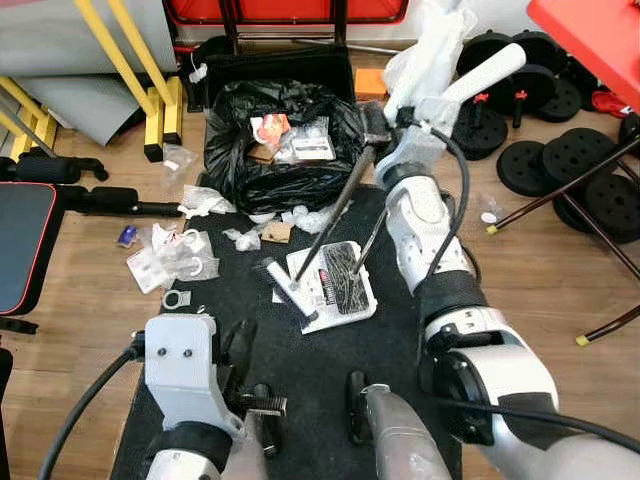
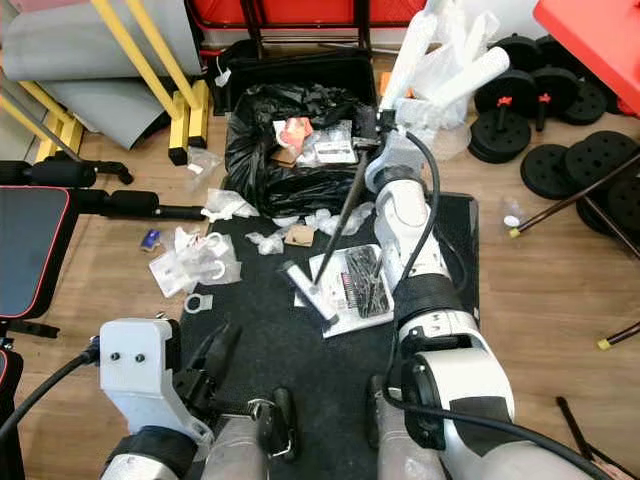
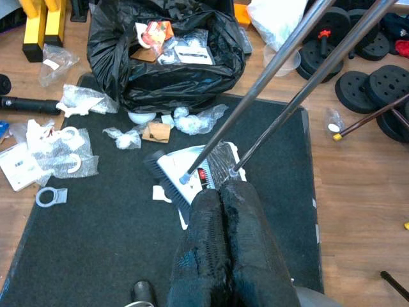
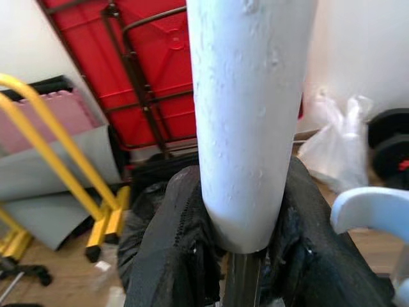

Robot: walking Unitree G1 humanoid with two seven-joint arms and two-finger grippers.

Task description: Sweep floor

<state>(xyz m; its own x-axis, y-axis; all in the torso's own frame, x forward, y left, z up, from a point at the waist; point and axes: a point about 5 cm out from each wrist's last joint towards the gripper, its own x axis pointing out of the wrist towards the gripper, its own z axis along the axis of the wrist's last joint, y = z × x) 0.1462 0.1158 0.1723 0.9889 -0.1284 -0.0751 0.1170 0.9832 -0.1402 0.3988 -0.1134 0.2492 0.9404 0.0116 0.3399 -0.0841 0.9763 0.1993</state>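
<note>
Tools: one broom (image 1: 292, 290), one dustpan (image 1: 343, 285), one trash bag (image 1: 280, 140).

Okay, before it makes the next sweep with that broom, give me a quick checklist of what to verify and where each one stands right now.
1. Right gripper holding the broom's white grip: ok, jaws clamped on either side of it.
2. Broom head down at the dustpan: ok, it sits on the pan's edge on the black mat.
3. Dustpan ready to receive: ok, dark debris already lies in it.
4. Left gripper free of the handles: ok, jaws shut on nothing, well above the mat.
5. Litter left to sweep: not ok, plastic wrappers lie on the wood floor and mat.
6. Black rubbish bag open for emptying: ok, mouth open, rubbish inside.
</note>
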